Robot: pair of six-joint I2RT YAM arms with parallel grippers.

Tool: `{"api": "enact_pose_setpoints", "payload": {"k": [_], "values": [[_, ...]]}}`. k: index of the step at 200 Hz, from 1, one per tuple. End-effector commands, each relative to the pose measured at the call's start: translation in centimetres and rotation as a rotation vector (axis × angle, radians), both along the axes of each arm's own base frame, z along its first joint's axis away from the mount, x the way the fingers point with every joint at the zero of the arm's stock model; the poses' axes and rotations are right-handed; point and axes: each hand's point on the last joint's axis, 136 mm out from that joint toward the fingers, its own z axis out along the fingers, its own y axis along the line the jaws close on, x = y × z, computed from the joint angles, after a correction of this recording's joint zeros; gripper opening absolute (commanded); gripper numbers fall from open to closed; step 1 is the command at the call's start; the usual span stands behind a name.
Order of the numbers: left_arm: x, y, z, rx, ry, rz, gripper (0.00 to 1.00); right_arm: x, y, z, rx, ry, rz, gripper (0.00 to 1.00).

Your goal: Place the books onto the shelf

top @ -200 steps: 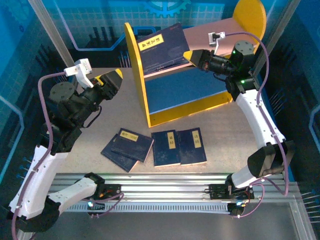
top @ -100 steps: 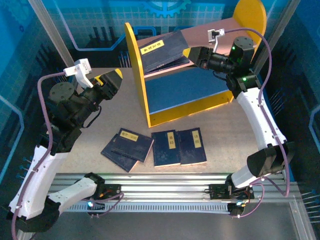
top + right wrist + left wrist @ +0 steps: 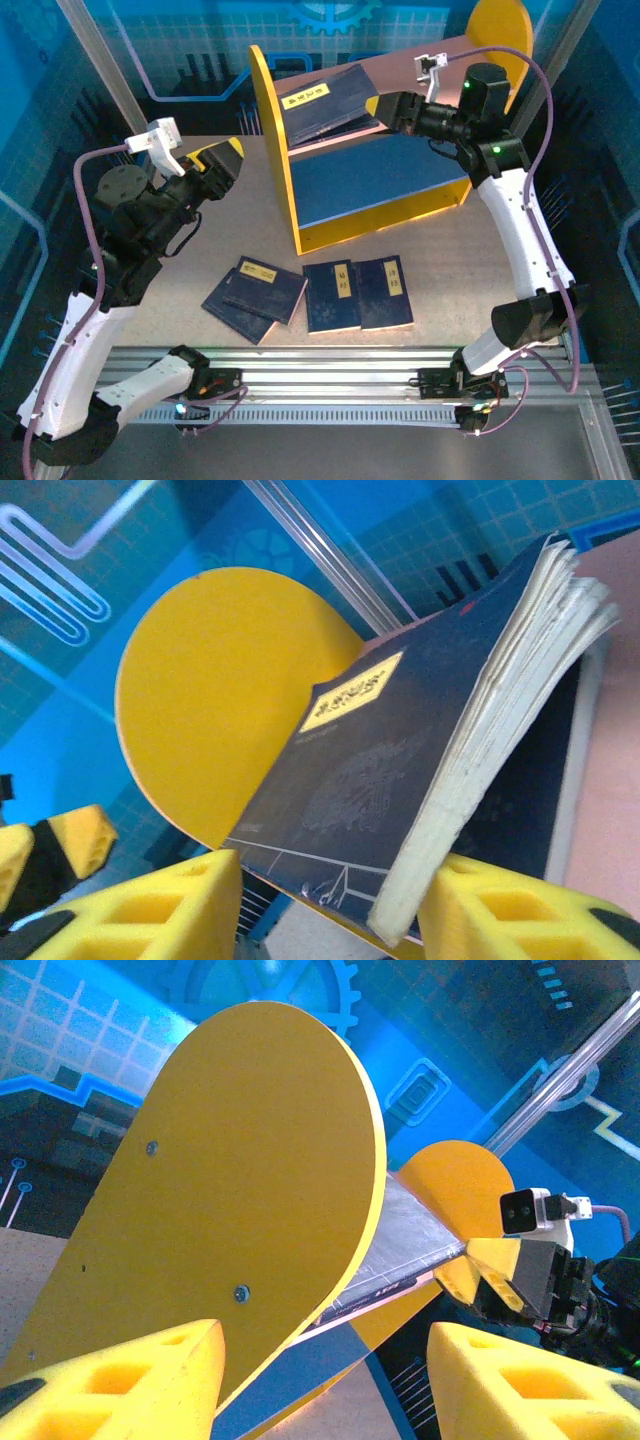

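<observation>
The shelf (image 3: 275, 150) stands at the back of the table, with a pink upper board (image 3: 440, 60) and a blue lower board (image 3: 370, 175). One navy book (image 3: 320, 100) with a yellow label lies tilted on the pink board, its far edge against the left yellow panel (image 3: 210, 690). My right gripper (image 3: 382, 105) is open at the book's near corner, and the book (image 3: 380, 740) sits loosely between the spread fingers (image 3: 170, 900). Several more books lie on the table: two overlapping (image 3: 255, 290) and two side by side (image 3: 332, 295) (image 3: 386, 292). My left gripper (image 3: 228, 160) hangs open left of the shelf (image 3: 230, 1190).
The metal rail (image 3: 330, 365) with the arm bases runs along the near table edge. Frame posts (image 3: 100, 70) and blue walls close in the sides and back. Bare tabletop (image 3: 230, 220) lies between my left gripper and the books.
The book on the pink board has tipped down slightly against the left panel. My right wrist has risen slightly. The left arm has stayed still.
</observation>
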Motion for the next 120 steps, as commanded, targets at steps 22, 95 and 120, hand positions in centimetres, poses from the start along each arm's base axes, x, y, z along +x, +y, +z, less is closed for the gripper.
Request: {"api": "enact_pose_setpoints", "payload": {"k": [22, 95, 120], "values": [[-0.5, 0.7, 0.5, 0.018, -0.022, 0.025, 0.57, -0.4, -0.9, -0.8, -0.140, -0.039, -0.059, 0.57], [-0.5, 0.6, 0.5, 0.011, -0.021, 0.020, 0.57, 0.7, -1.9, -2.4, -0.251, -0.035, -0.120, 0.63], [-0.5, 0.6, 0.6, 0.012, -0.021, 0.022, 0.57, 1.3, -1.8, -2.7, -0.271, -0.033, -0.119, 0.63]]}}
